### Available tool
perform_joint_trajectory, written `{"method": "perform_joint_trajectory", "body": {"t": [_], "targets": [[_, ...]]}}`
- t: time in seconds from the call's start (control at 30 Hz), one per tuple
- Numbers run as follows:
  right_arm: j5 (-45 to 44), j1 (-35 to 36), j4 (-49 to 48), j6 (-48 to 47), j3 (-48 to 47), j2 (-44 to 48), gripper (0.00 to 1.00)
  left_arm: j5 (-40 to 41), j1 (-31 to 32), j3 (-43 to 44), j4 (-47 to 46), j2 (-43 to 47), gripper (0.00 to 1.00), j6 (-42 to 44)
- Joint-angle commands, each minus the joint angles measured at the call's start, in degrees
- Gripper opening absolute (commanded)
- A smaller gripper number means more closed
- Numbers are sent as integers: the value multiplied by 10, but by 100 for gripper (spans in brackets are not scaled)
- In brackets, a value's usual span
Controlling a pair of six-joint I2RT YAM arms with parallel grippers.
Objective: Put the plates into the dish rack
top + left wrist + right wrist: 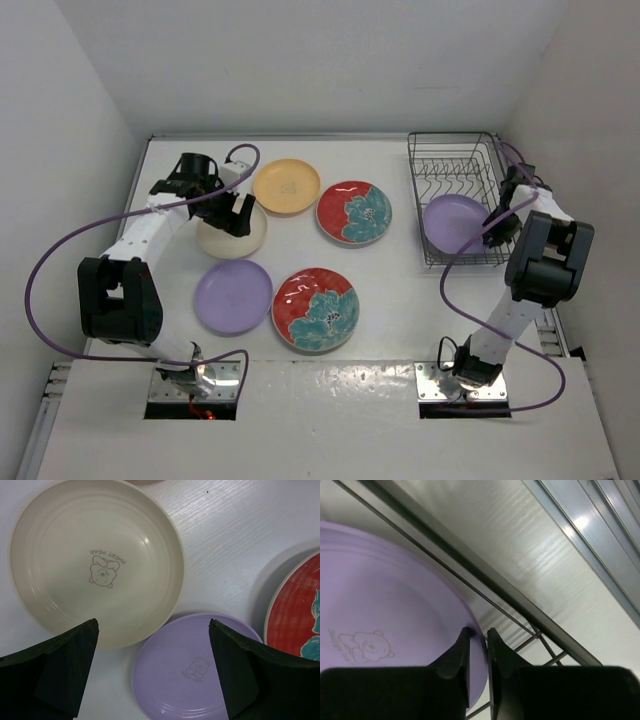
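Lilac, cream, red: all the plates look glossy and rigid. I judge them light enough for one gripper, slick-faced, and chip-prone if ceramic (material not determinable). The thin raised rim is the only hold, and a plate lying flat needs its edge pinched from the side.

Nearest the arm bases, flat on the surface: a lilac plate at 7 o'clock, with a red floral plate just beside it at 6 o'clock.

Mid-depth, 9 o'clock: the cream plate lies flat. The left gripper hangs over its far rim, fingers wide apart and holding nothing. In the wrist view the plate sits off-centre, toward the gripper's 11 o'clock.

Mid-depth, 3 o'clock: the second lilac plate is in the near end of the dish rack, tilted. I cannot tell whether it is seated between dividers. The right gripper is clamped on its rim at the plate's 3 o'clock edge.

Farthest: the second red floral plate at 12 o'clock and the orange-yellow plate at 11 o'clock, both flat.
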State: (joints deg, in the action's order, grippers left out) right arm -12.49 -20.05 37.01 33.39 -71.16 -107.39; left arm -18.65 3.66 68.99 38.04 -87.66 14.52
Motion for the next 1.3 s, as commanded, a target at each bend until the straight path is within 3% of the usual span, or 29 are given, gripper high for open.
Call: {"method": "perform_joint_trajectory", "body": {"t": [0.0,0.1,0.47,0.67,0.8,0.83,0.9,0.93,1.0,1.03,1.27], "targets": [[11,-5,-26,1,13,10,9,-5,-4,14,-8,7,96,4],[8,-1,-34,-16,14,27,0,-5,-4,8,-8,13,96,4],[-71,41,-35,-87,-4,141,0,-10,-4,8,-13,18,96,9],[-201,105,-83,-179,-24,200,0,-10,-4,8,-13,18,96,9],[-292,138,-178,-315,-28,225,0,-10,-4,8,-13,18,96,9],[-334,142,-244,-328,-24,227,0,-10,-4,8,-13,18,96,9],[-355,157,-295,-454,-17,232,0,-10,-4,8,-13,18,96,9],[-380,161,-384,-512,-11,230,0,-10,-4,8,-13,18,96,9],[-406,162,-445,-598,-12,224,0,-10,-4,8,-13,18,96,9],[-417,162,-530,-648,-14,207,0,-10,-4,13,-13,18,96,9],[-436,167,-814,-885,-62,96,0,-5,-4,18,-13,6,96,9]]}}
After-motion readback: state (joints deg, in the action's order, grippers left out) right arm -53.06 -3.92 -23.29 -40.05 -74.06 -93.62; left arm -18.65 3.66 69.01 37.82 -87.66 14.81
